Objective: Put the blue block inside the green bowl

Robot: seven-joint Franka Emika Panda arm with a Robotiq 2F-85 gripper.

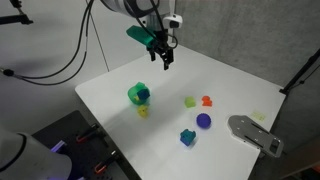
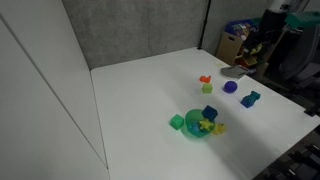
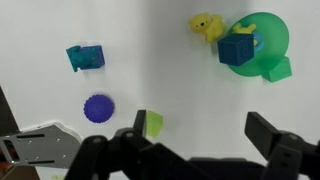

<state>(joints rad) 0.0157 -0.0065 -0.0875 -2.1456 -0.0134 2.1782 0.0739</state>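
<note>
The green bowl [image 3: 259,38] shows at the top right of the wrist view and in both exterior views [image 1: 135,94] [image 2: 198,126]. The blue block [image 3: 237,49] rests in the bowl against its rim; it also shows in both exterior views [image 1: 143,95] [image 2: 209,113]. My gripper [image 3: 205,128] [image 1: 160,52] is open and empty, raised well above the table and away from the bowl. Its left finger lies over a pale yellow-green block [image 3: 153,124].
A yellow toy [image 3: 207,25] and a small green block [image 3: 279,69] touch the bowl. A teal block [image 3: 85,57], a purple ball [image 3: 98,108], an orange piece [image 1: 207,101] and a grey object [image 1: 255,133] lie on the white table [image 1: 230,80].
</note>
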